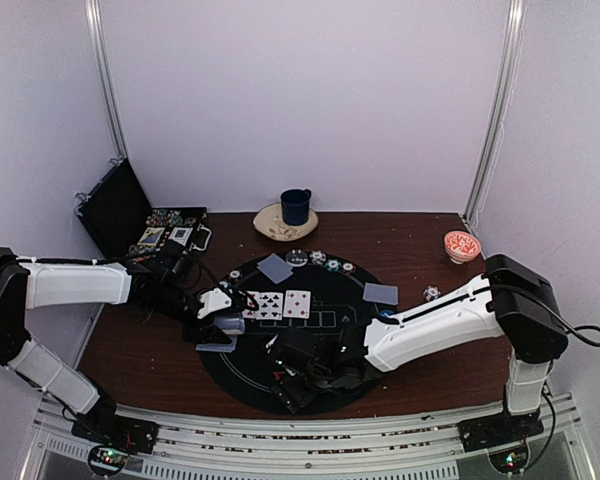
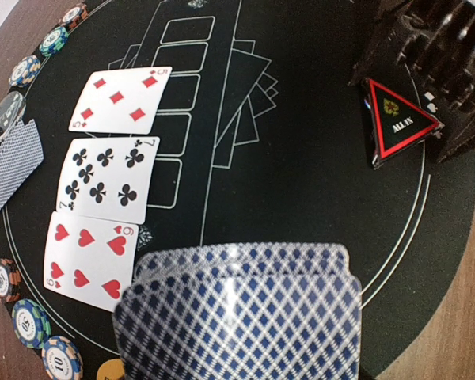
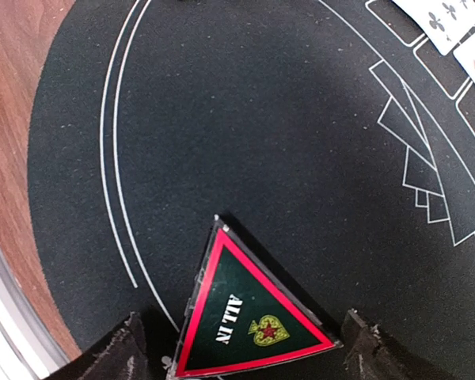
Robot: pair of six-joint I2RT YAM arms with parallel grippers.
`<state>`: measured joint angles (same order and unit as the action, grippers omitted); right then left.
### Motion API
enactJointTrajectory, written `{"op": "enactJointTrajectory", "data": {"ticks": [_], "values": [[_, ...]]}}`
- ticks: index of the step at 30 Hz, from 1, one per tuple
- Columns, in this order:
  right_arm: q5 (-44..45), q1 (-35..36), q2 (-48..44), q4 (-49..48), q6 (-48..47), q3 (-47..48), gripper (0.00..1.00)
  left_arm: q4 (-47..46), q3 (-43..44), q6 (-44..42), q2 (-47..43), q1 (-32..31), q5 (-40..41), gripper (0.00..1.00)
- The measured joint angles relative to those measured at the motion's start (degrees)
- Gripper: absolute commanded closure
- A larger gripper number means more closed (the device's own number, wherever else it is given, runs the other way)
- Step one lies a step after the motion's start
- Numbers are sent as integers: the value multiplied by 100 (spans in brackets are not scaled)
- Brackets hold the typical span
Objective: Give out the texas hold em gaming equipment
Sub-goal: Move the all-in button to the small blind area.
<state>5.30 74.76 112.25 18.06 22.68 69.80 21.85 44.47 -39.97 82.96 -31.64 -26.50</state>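
Note:
A stack of grey-blue-backed playing cards fills the bottom of the left wrist view, and my left gripper is shut on it over the left side of the round black mat. The red-edged black triangle marker, lettered ALL IN, lies flat on the mat near its front edge. My right gripper is open around it, one fingertip off each lower corner with small gaps. Three face-up cards lie mid-mat. Face-down cards lie further back. Striped chips line the far rim.
An open black case stands at the back left. A dark blue mug sits on a saucer behind the mat. A red-patterned bowl is at the back right. More chips and an orange disc lie by the mat's left rim.

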Motion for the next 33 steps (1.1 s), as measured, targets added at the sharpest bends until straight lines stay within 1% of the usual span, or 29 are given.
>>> {"op": "enactJointTrajectory", "data": {"ticks": [4,7,18,26,33], "values": [[122,7,24,-2,120,13,24,0,0,2,0,0,0,66],[199,7,26,2,175,13,34,0,-2,2,0,0,0,66],[538,11,26,144,380,59,43,0,0,4,0,0,15,66],[1021,-42,-35,417,468,79,44,2,0,7,0,0,15,66],[1274,-426,-138,588,463,55,44,0,0,7,0,2,15,66]]}}
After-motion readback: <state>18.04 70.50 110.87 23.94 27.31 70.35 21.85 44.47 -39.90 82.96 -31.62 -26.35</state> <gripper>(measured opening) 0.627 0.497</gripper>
